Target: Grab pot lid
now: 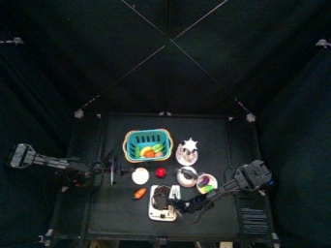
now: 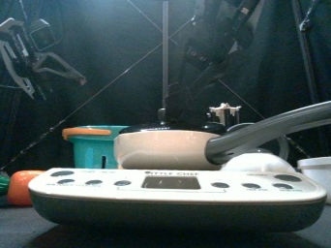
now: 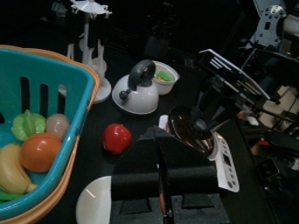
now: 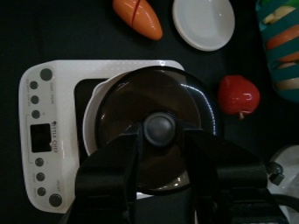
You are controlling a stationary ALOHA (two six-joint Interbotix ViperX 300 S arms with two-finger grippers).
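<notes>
Right arm [image 1: 239,181] reaching in from the right, jaws spread and angled down, left arm [image 1: 45,161] held raised at the left

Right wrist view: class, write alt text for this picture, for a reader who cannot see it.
The right pincer straddles the knob of a dark lid on a pot sitting on a white cooker. Beyond lie a carrot, a white plate, a red apple and a teal basket's edge.

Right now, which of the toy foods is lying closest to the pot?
The red apple, right beside the pot. The carrot lies farther off, past the cooker's corner.
</notes>
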